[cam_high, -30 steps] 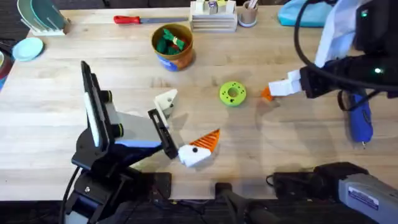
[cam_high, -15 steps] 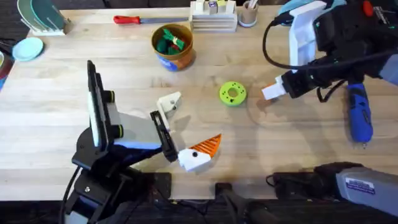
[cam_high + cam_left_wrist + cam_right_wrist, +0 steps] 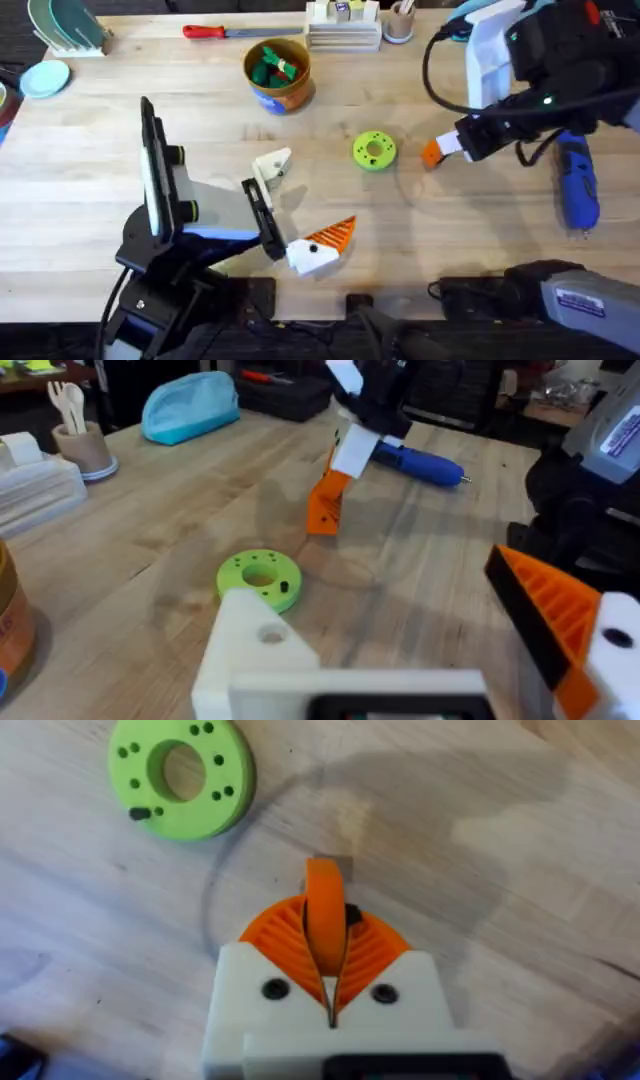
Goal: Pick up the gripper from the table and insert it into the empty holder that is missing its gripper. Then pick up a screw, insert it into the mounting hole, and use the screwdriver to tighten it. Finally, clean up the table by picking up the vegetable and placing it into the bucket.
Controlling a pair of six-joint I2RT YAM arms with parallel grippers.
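The loose orange gripper (image 3: 430, 152), right of centre in the overhead frame, is pinched between the closed fingers of the right gripper (image 3: 447, 148) above the table (image 3: 480, 240), beside the green disc (image 3: 374, 150), while the left gripper (image 3: 285, 205) stands wide open.

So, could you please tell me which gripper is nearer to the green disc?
Right. The right gripper sits just beside the green disc; the left gripper is farther off, nearer the bases.
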